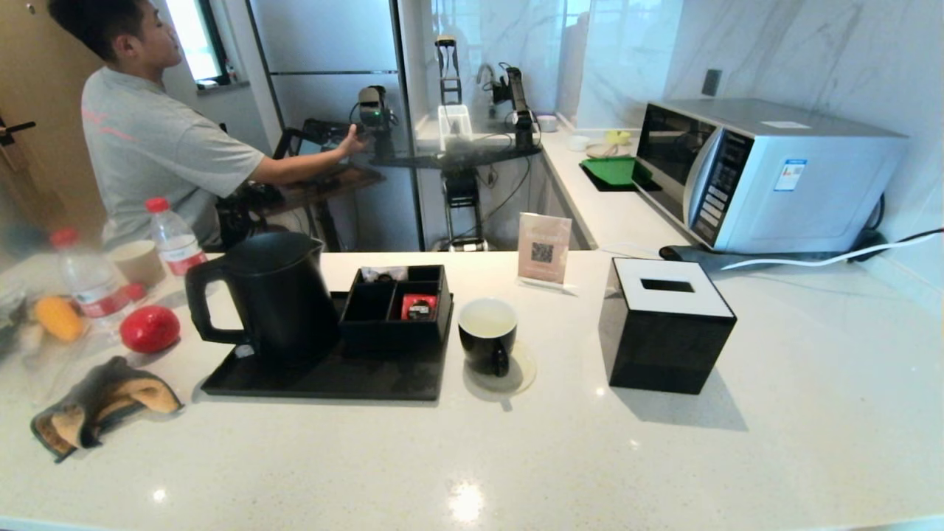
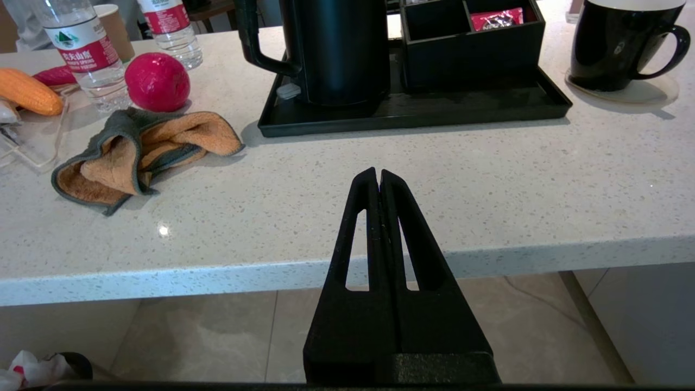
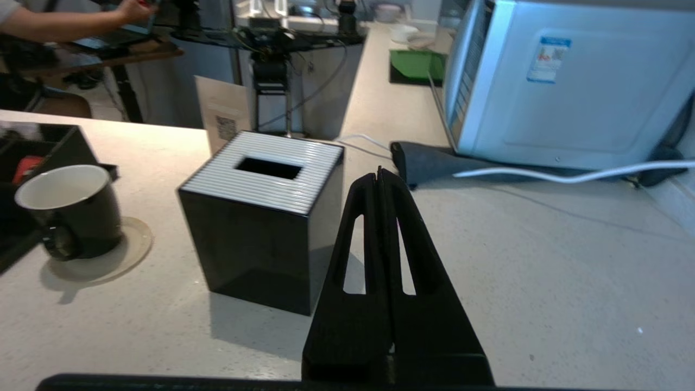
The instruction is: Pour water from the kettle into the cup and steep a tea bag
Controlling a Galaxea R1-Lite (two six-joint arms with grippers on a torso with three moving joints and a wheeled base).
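The tall black kettle (image 1: 269, 295) (image 2: 342, 49) stands on the left of a black tray (image 1: 324, 380), handle to the left. The black cup (image 1: 487, 332) (image 2: 619, 43) (image 3: 70, 212), white inside, sits on a coaster just right of the tray. I cannot make out the tea bag; something pale lies in the organiser's back compartment. My left gripper (image 2: 379, 174) is shut and empty over the counter's near edge, in front of the tray. My right gripper (image 3: 380, 172) is shut and empty above the counter, right of the tissue box. Neither arm shows in the head view.
A black organiser (image 1: 394, 324) on the tray holds a red packet (image 1: 419, 306). A black tissue box (image 1: 667, 324) stands right of the cup, a microwave (image 1: 767, 169) behind it. At the left are a cloth (image 1: 103, 405), a red ball (image 1: 150, 328), water bottles (image 1: 173, 236) and a paper cup (image 1: 138, 262). A person (image 1: 147, 140) stands beyond.
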